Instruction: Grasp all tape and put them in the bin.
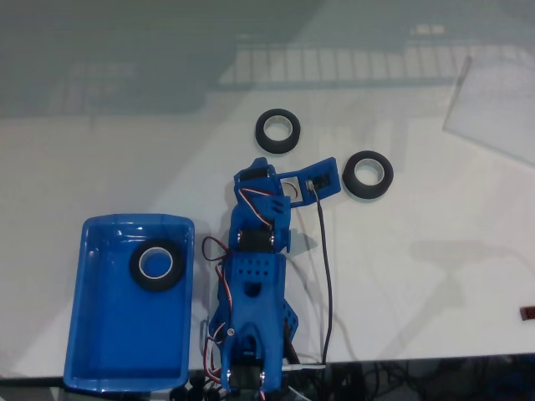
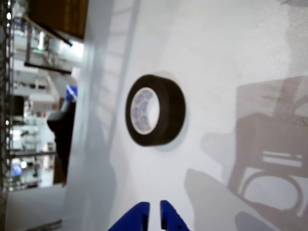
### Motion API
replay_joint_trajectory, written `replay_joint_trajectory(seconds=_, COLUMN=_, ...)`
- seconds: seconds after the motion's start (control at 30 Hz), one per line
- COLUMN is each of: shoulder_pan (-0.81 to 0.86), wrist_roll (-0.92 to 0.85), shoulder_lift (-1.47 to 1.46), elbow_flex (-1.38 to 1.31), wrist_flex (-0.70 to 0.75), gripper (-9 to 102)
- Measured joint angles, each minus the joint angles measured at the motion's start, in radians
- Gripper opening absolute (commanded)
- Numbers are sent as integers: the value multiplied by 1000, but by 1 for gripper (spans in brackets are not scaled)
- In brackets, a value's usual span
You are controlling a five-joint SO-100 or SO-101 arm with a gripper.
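Three black tape rolls with white cores show in the fixed view. One tape roll (image 1: 157,266) lies inside the blue bin (image 1: 100,334) at the lower left. A second tape roll (image 1: 277,131) lies on the white table just beyond my gripper (image 1: 257,167). The third tape roll (image 1: 368,174) lies to the right of the gripper. In the wrist view a tape roll (image 2: 155,109) lies ahead of my gripper (image 2: 154,215), a clear stretch of table between them. The blue fingertips (image 2: 138,216) stand almost together and hold nothing.
A clear plastic sheet (image 1: 493,109) lies at the table's far right. A black cable (image 1: 324,276) runs along the arm's right side to the front edge. A small dark object (image 1: 528,312) sits at the right border. Shelving (image 2: 29,96) stands beyond the table's edge.
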Motion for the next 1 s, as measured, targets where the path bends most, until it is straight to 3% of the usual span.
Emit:
replay_joint_trajectory(seconds=0.53, shoulder_pan=0, wrist_roll=0, shoulder_lift=0, elbow_flex=0, wrist_flex=0, gripper=0)
replay_joint_trajectory(seconds=0.6, shoulder_pan=0, wrist_roll=0, shoulder_lift=0, elbow_flex=0, wrist_flex=0, gripper=3)
replay_joint_trajectory(seconds=0.77, shoulder_pan=0, wrist_roll=18, shoulder_lift=0, elbow_flex=0, wrist_flex=0, gripper=26)
replay_joint_trajectory(seconds=1.0, shoulder_pan=0, wrist_roll=51, shoulder_lift=0, elbow_flex=0, wrist_flex=0, gripper=28)
